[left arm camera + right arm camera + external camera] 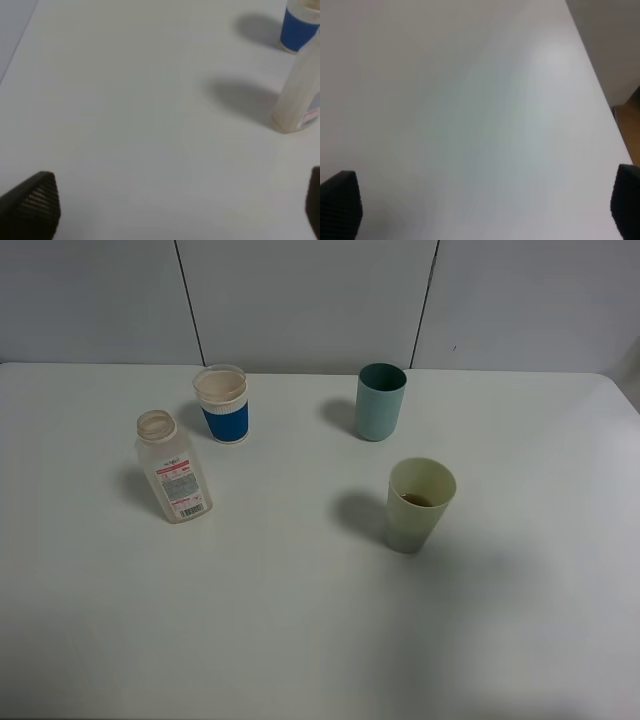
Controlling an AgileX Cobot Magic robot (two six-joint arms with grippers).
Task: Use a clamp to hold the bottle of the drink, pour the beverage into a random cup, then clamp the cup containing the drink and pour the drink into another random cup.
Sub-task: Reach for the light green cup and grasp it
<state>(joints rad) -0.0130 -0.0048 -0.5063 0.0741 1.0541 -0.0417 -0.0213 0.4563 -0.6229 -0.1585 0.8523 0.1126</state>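
- Yellow cup (420,505) stands upright near the teal cup (380,402), on its camera side and slightly to its right. A little brown drink (417,500) lies in its bottom.
- The bottle (173,470) stands well to the left of the teal cup and looks empty. I judge your step now is the cup-to-cup pour.
- Your right gripper (482,205) and left gripper (175,210) both have fingers spread wide, holding nothing.
- Neither wrist view shows the yellow cup.
- Use the right gripper and clamp mid-wall; the cup tapers, so a low grip may slip.
- Squeeze gently, as the plastic may buckle.
- Bring its lip over the teal cup's mouth, then tilt slowly.
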